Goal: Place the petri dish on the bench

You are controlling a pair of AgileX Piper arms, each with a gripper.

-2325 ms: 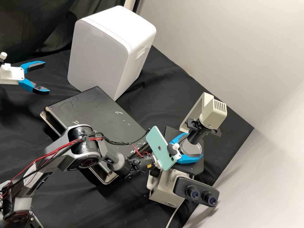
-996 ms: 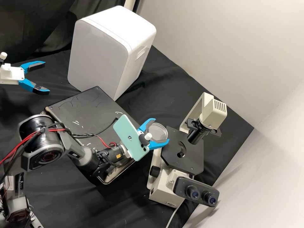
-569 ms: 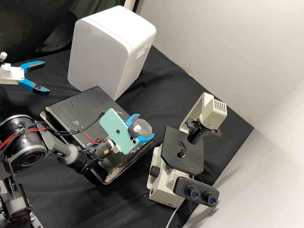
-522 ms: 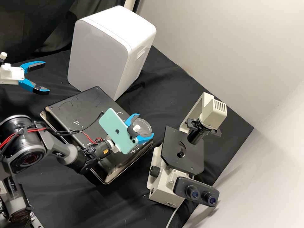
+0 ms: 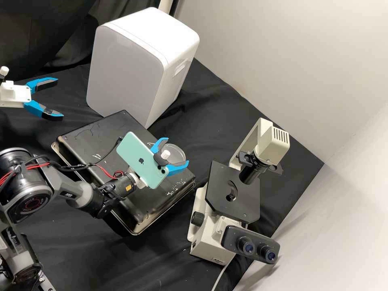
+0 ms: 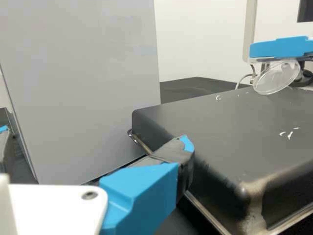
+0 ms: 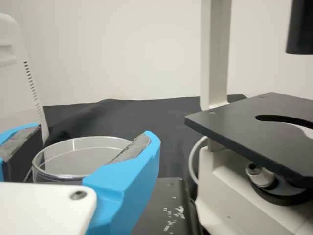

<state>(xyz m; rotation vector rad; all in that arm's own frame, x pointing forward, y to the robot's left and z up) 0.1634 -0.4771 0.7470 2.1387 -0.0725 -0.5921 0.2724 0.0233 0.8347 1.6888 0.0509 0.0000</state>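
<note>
The clear round petri dish (image 5: 173,151) is held above the far right part of the black tray (image 5: 101,141), with my right gripper (image 5: 173,154) shut on its rim. From the right wrist the petri dish (image 7: 73,156) sits between the two blue fingers (image 7: 129,161). The left wrist view catches the petri dish (image 6: 276,76) tilted, hanging over the far end of the tray (image 6: 234,137). My left gripper (image 5: 48,99) hovers open at the far left, holding nothing.
A microscope (image 5: 238,202) with a bare black stage (image 5: 234,194) stands to the right of the tray. A tall white box (image 5: 137,60) stands behind the tray. Black cloth covers the bench (image 5: 210,105) around them.
My right arm has carried the petri dish off the microscope stage and leftward to above the tray. The left arm has not moved.
</note>
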